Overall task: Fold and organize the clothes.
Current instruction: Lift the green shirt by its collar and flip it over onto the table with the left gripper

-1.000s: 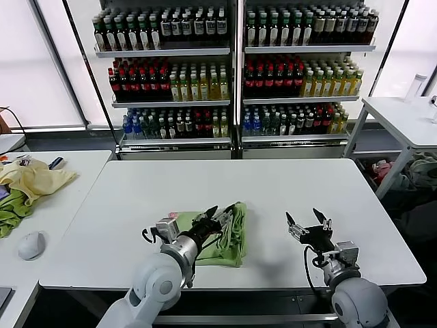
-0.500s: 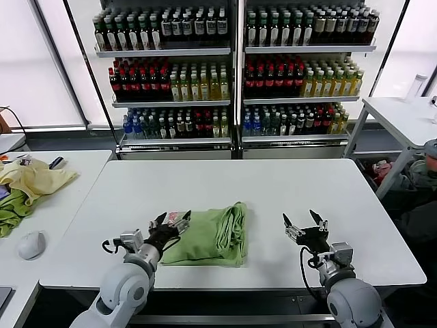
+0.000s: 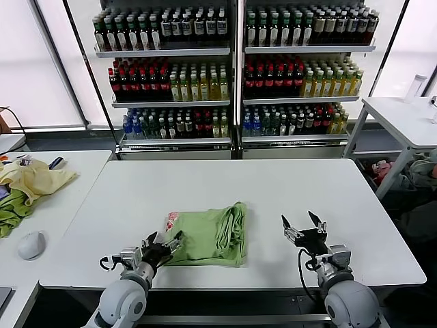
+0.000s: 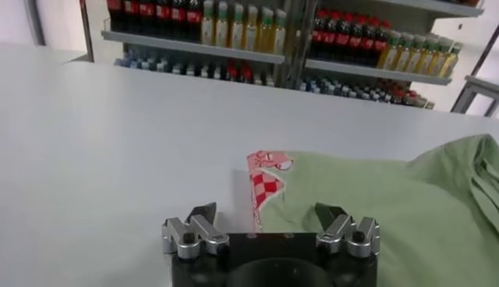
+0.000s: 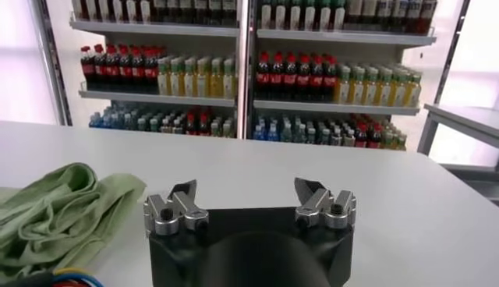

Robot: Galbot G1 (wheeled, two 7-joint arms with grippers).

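Observation:
The light green polo shirt (image 3: 212, 234) lies folded in a compact bundle on the white table (image 3: 225, 184), near its front edge. Its red-and-white print (image 3: 172, 218) shows at the left corner, also in the left wrist view (image 4: 263, 178). My left gripper (image 3: 162, 244) is open and empty, low at the table's front just left of the shirt. My right gripper (image 3: 303, 228) is open and empty, to the right of the shirt, apart from it. The shirt's bunched side shows in the right wrist view (image 5: 62, 214).
A side table on the left holds a pale yellow garment (image 3: 34, 181), a darker green cloth (image 3: 12, 212) and a white mouse (image 3: 31, 244). Drink shelves (image 3: 232, 68) stand behind. Another white table (image 3: 403, 116) is at the far right.
My left gripper has drawn back off the shirt toward the table's front left and let it lie. The right gripper has barely moved.

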